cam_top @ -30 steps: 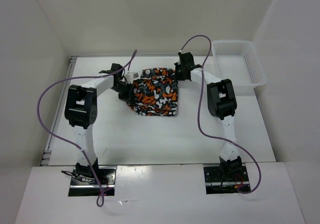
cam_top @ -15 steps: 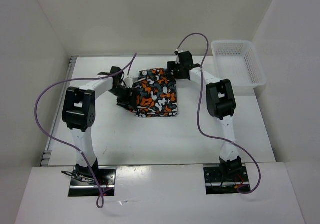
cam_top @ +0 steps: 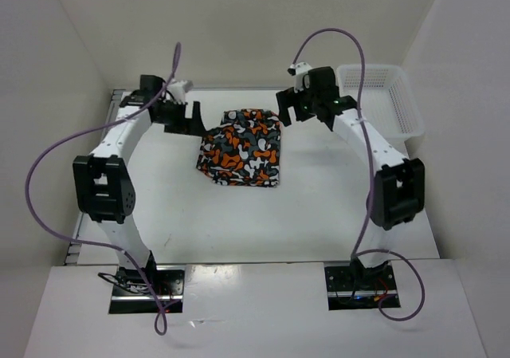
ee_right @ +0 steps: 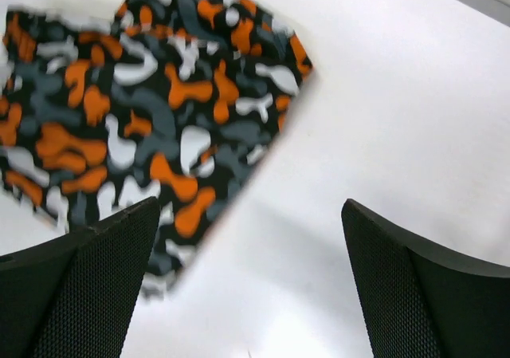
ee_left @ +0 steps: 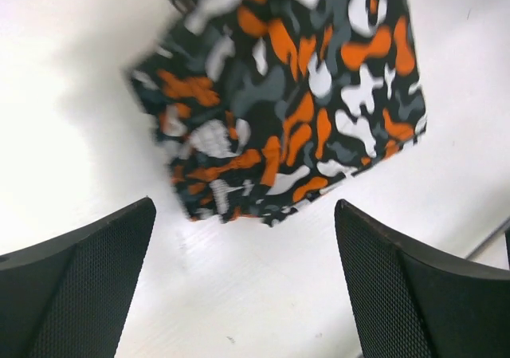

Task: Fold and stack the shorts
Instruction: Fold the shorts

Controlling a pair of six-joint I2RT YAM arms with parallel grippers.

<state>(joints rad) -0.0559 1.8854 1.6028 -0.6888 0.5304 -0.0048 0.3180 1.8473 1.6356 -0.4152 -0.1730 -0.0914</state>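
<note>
Top external showed me the shorts (cam_top: pixel 241 148) lying folded; left gripper (cam_top: pixel 194 121) and right gripper (cam_top: pixel 285 109) hung spread wide, empty.

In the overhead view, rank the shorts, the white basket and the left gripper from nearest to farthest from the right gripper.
From the right gripper:
1. shorts, just beside it on its left
2. white basket, off to its right
3. left gripper, across the shorts, farthest left

The shorts (cam_top: pixel 241 147) lie on the table (cam_top: pixel 319 214), basket (cam_top: pixel 382 68) right of them.
</note>
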